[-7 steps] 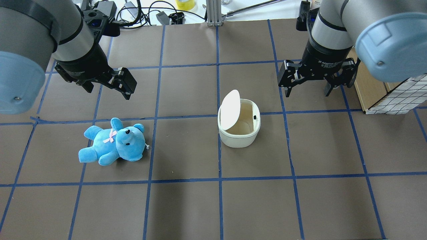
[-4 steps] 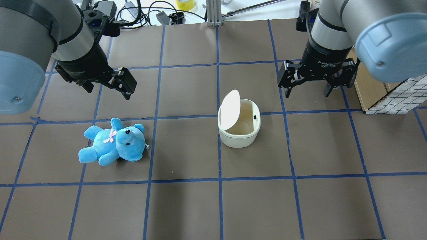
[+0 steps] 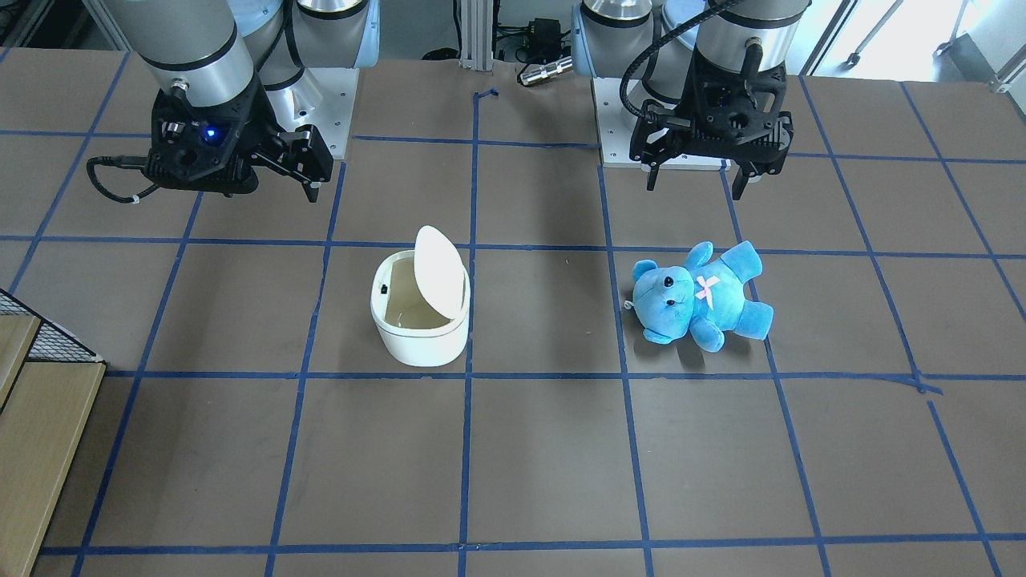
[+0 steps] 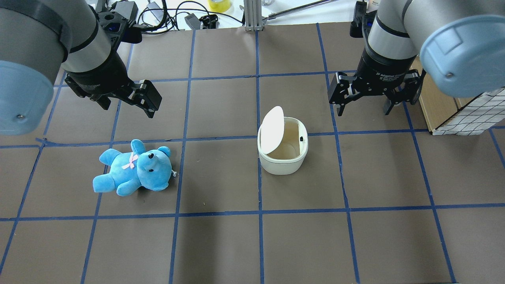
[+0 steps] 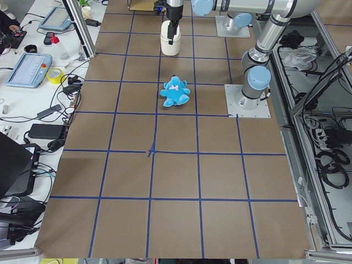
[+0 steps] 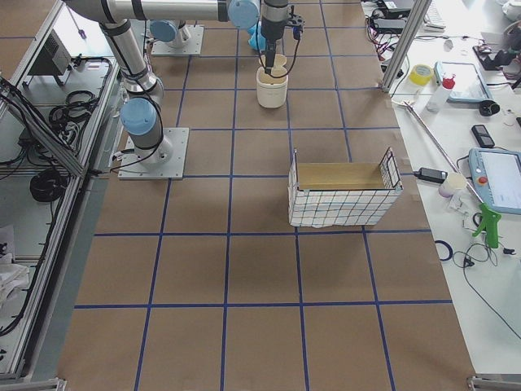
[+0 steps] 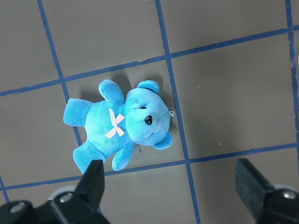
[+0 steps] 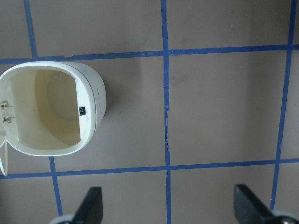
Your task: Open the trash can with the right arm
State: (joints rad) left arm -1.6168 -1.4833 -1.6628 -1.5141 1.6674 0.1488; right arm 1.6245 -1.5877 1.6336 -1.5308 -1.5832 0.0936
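Note:
The white trash can [image 4: 282, 161] stands near the table's middle with its flip lid [image 4: 272, 130] tipped up on the robot's left side and its cream inside showing. It also shows in the front view [image 3: 421, 336] and the right wrist view [image 8: 96, 100]. My right gripper [image 4: 363, 109], with the blue light, is open and empty. It hovers to the right of the can without touching it, and also shows in the front view [image 3: 248, 180] and the right wrist view [image 8: 170, 210]. My left gripper [image 4: 126, 104] is open and empty above the blue teddy bear [image 4: 134, 167].
The teddy bear [image 7: 121, 123] lies on its back on the brown, blue-taped table [image 4: 221, 244], left of the can. A wire-mesh basket with a wooden box [image 4: 465, 114] stands at the right edge near my right arm. Cables and devices [image 4: 165, 12] lie past the far edge.

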